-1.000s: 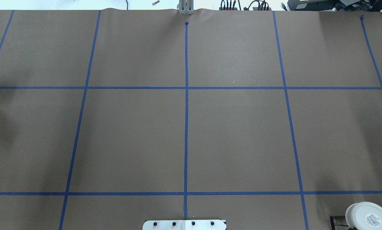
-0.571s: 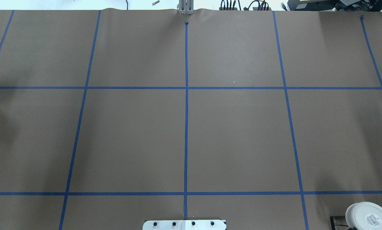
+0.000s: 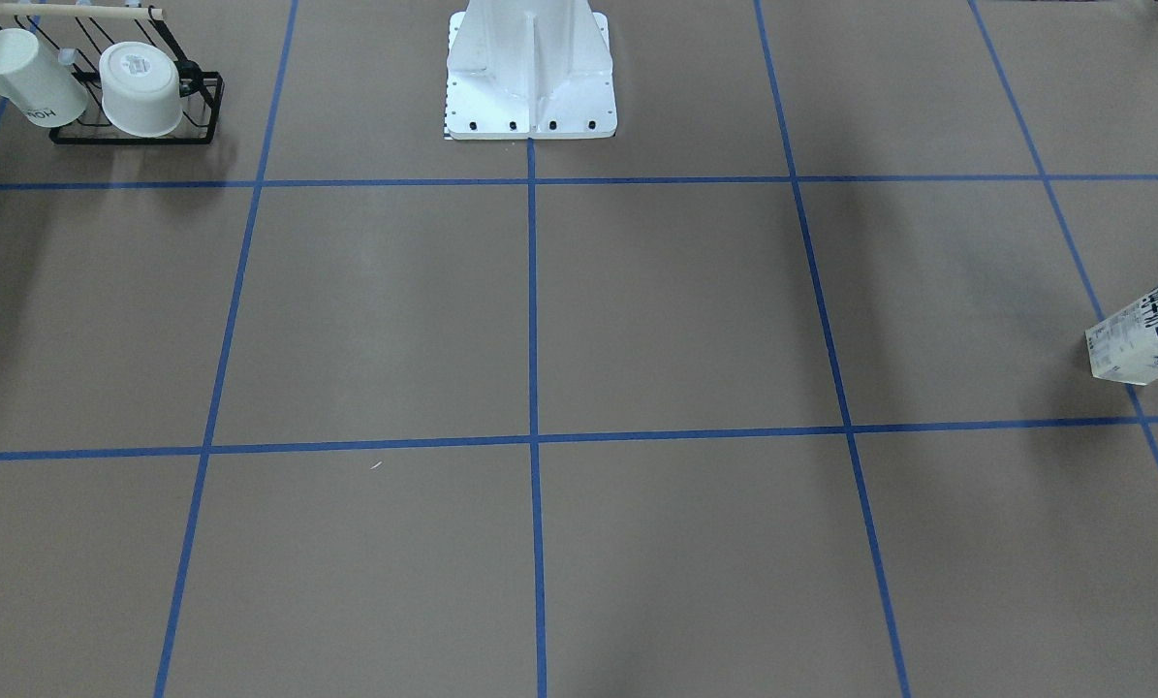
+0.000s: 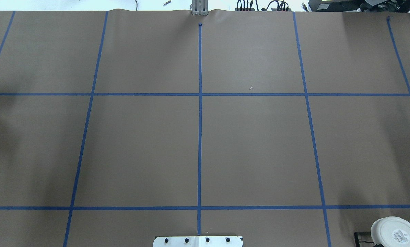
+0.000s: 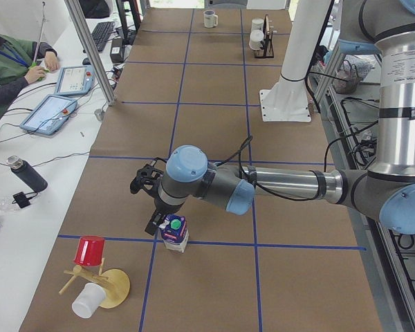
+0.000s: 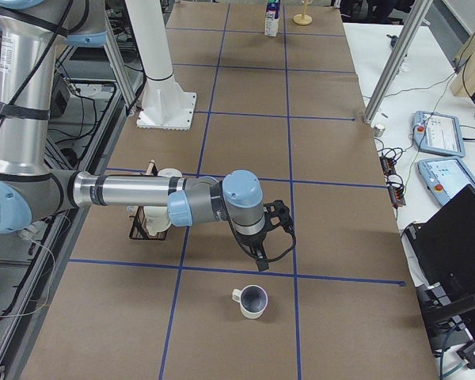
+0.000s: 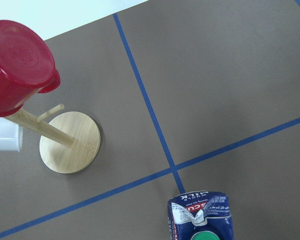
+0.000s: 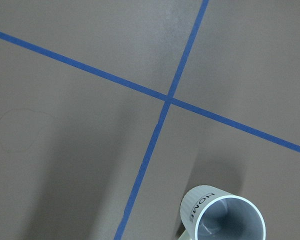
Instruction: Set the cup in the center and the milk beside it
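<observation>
The cup (image 8: 223, 216), a small white mug with a grey inside and dark "HOME" lettering, stands upright at the table's right end (image 6: 251, 302). My right gripper (image 6: 272, 233) hovers just short of it; I cannot tell if it is open. The milk (image 7: 200, 218), a blue-and-white carton with a green cap, stands upright on a tape line at the left end (image 5: 174, 233), and also shows in the front view (image 3: 1148, 332). My left gripper (image 5: 149, 200) hovers beside its top; I cannot tell if it is open. The center (image 4: 200, 151) is bare brown paper.
A black wire rack (image 3: 135, 131) holds two white cups near my right side, one wide and tapered (image 4: 393, 233). A wooden mug tree (image 7: 70, 142) carries a red cup (image 7: 17, 65) and a white cup (image 5: 88, 301) beside the milk. My base plate (image 4: 198, 241) sits at the near edge.
</observation>
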`<state>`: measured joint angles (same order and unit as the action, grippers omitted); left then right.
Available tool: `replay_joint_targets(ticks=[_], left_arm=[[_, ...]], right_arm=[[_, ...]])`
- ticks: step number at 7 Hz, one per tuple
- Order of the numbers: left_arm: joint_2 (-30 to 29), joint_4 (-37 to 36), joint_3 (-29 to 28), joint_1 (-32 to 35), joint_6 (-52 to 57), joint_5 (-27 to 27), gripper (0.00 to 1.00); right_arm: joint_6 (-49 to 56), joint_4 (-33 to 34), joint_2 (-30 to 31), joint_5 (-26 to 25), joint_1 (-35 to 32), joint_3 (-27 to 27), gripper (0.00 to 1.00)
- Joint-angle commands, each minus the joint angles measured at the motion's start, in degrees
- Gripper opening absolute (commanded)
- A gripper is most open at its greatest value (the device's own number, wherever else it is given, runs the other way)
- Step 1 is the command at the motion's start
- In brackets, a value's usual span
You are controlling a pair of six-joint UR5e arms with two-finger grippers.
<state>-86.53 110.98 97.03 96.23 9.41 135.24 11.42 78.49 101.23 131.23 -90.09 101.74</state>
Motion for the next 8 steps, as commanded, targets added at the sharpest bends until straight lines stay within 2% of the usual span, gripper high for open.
replay_joint_targets(ticks=[1,2,5,6,7,8], left_arm=[[0.0,1.3,0.0,0.0,-0.2,-0.1,0.98],[0.1,1.8,0.1,0.0,-0.2,-0.1,0.98],[0.1,2.5,0.1,0.0,-0.2,-0.1,0.98],[0.1,2.8,0.1,0.0,-0.2,-0.1,0.98],[0.1,3.4,0.0,0.0,-0.4,-0.1,0.98],[0.1,3.6,0.0,0.1,-0.4,-0.1,0.98]], right_arm=[[-3.2,-0.4,-0.2,-0.3,0.0,-2.2,0.93],[-3.9,-1.1,-0.9,-0.3,0.2,-4.2,0.86],[-3.9,-3.9,-1.8,-3.4,5.7,-8.9,0.8],[-3.9,-5.0,-3.2,-3.7,6.6,-12.3,0.78],[-4.0,-9.6,-4.1,-4.3,7.2,-16.9,0.76],[-4.5,-11.4,-4.7,-4.4,7.4,-18.8,0.72]])
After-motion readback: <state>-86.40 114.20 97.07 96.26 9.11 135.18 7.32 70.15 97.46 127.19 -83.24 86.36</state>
